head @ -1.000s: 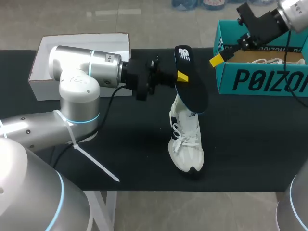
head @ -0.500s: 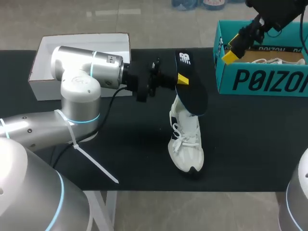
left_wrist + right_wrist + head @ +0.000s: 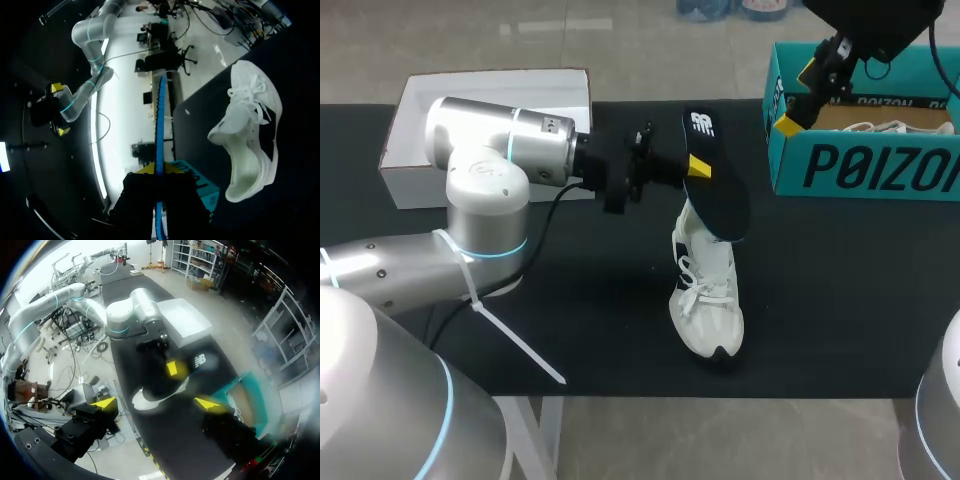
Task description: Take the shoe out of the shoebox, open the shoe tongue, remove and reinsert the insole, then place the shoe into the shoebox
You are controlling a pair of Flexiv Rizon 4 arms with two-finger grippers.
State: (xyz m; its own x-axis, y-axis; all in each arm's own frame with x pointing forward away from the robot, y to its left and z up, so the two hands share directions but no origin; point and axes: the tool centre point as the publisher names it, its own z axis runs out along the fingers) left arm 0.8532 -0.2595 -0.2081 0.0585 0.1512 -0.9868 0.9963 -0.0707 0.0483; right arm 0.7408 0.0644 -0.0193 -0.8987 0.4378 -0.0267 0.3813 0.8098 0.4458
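**Head view.** The left gripper (image 3: 699, 165) is closed on the black insole (image 3: 717, 180), pinching it at about mid-length across its two faces. The insole is tilted, and its lower end is at the collar of the white shoe (image 3: 708, 295). Whether that end is inside the shoe, I cannot tell. The shoe lies on the black tabletop (image 3: 840, 290), well apart from the teal shoebox (image 3: 860, 160).
- Handling, as a judgement: the insole looks thin, light and floppy, so its free ends will droop. A hold nearer the heel end would feed it in better.
- The shoe has a soft upper and is likely to slide unless braced at the heel.
- The left forearm runs level across the tabletop.
- The right gripper (image 3: 798, 98) hangs over the shoebox's corner, its fingers apart and empty.

**Left wrist view.** The insole (image 3: 160, 150) shows edge-on as a thin blue line clamped between the yellow tips. The shoe (image 3: 250, 145) lies beside the gripper, clear of it.

**Right wrist view.** The right gripper (image 3: 156, 403) has its tips spread wide with nothing between them. The shoe and insole ahead of it are blurred.
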